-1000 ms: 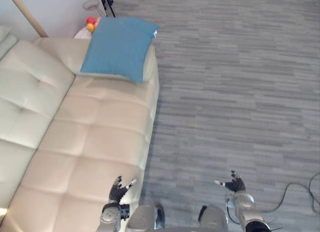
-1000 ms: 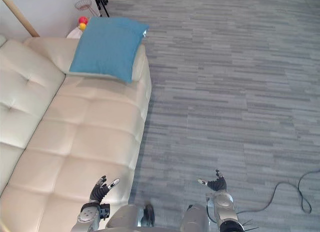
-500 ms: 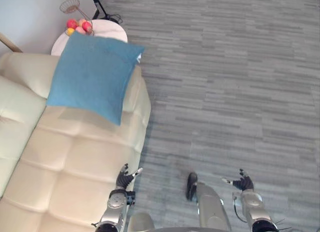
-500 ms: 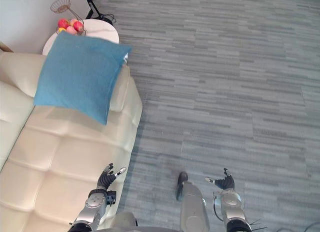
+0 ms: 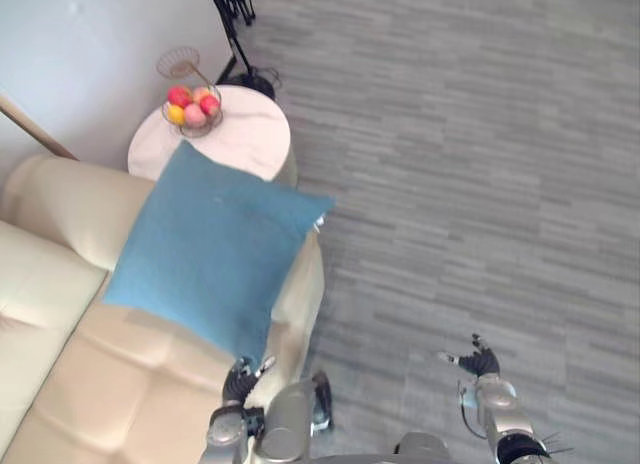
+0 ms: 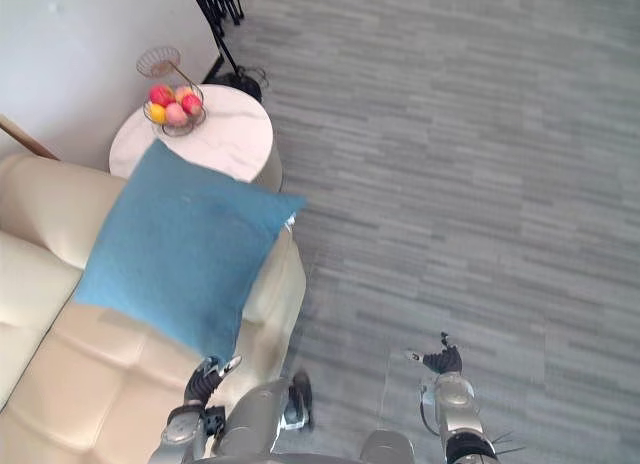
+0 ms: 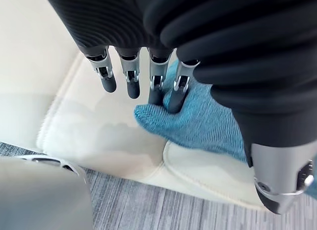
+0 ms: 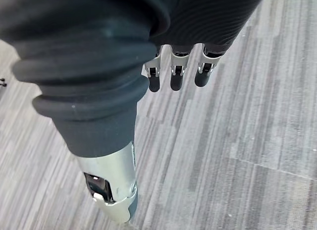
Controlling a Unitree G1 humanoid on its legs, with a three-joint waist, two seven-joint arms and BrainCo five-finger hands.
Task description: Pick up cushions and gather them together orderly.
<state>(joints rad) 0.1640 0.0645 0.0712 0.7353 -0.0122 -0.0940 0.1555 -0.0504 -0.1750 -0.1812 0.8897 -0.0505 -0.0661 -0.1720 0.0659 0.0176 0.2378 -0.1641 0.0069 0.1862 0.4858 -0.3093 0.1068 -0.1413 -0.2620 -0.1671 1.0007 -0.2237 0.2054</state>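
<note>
Grey plank flooring [image 5: 480, 184] is seen beside a cream tufted leather sofa [image 5: 90, 384]. At the sofa's far end a square blue fabric cushion [image 5: 215, 259] is propped tilted over the armrest, one corner pointing down to the seat. Beyond it a round white side table [image 5: 250, 139] carries a wire basket of fruit [image 5: 190, 102]. The left hand [image 5: 240, 381] is held with fingers [image 7: 130, 80] straight and spread, nothing grasped, just at the cushion's lower corner, probably so that the corner can be taken; contact cannot be told. The right hand [image 5: 478, 362] is kept spread and empty over the floor, likely in reserve. Against half a second ago the whole view has shifted, so the camera has been moved. The cushion is unmoved on the armrest, but the left hand, then well apart from it, is now brought beside its corner.
</note>
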